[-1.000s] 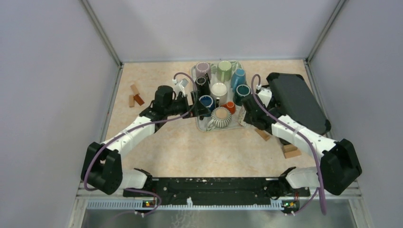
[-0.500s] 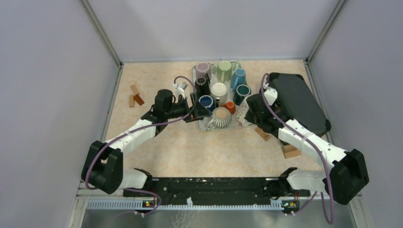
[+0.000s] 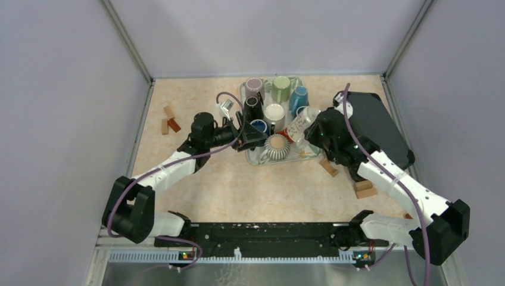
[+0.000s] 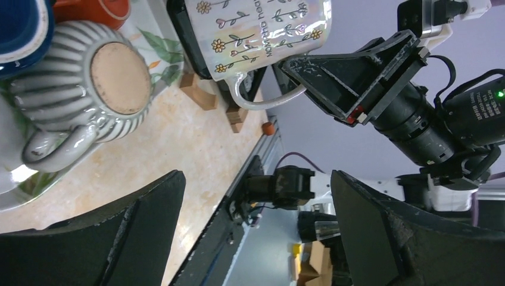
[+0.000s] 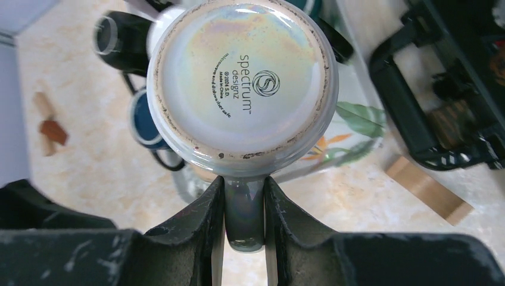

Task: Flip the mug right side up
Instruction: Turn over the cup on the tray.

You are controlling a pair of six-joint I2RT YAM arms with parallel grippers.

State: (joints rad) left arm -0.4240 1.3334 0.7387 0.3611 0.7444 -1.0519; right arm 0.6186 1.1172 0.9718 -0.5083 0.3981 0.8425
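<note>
The mug (image 3: 302, 122) is white and iridescent with a flower print. It hangs tilted in the air over the right part of the tray (image 3: 262, 159). My right gripper (image 3: 314, 133) is shut on its handle (image 5: 244, 220). The mug's base (image 5: 241, 77) faces the right wrist camera. In the left wrist view the mug (image 4: 262, 30) shows its printed side and its looped handle. My left gripper (image 3: 247, 136) stands open at the tray's left side with nothing between its fingers (image 4: 143, 226). The mug's mouth is hidden.
The tray holds several other mugs, among them a grey ribbed one (image 3: 277, 146) upside down, a blue one (image 3: 258, 126) and a white one (image 3: 274, 113). A black case (image 3: 372, 125) lies at the right. Wooden blocks (image 3: 170, 121) (image 3: 329, 168) (image 3: 364, 189) lie on the table.
My right arm has lifted the flowered mug off the tray's right edge and swung it up, tilting it. The left gripper stayed open and barely moved.
</note>
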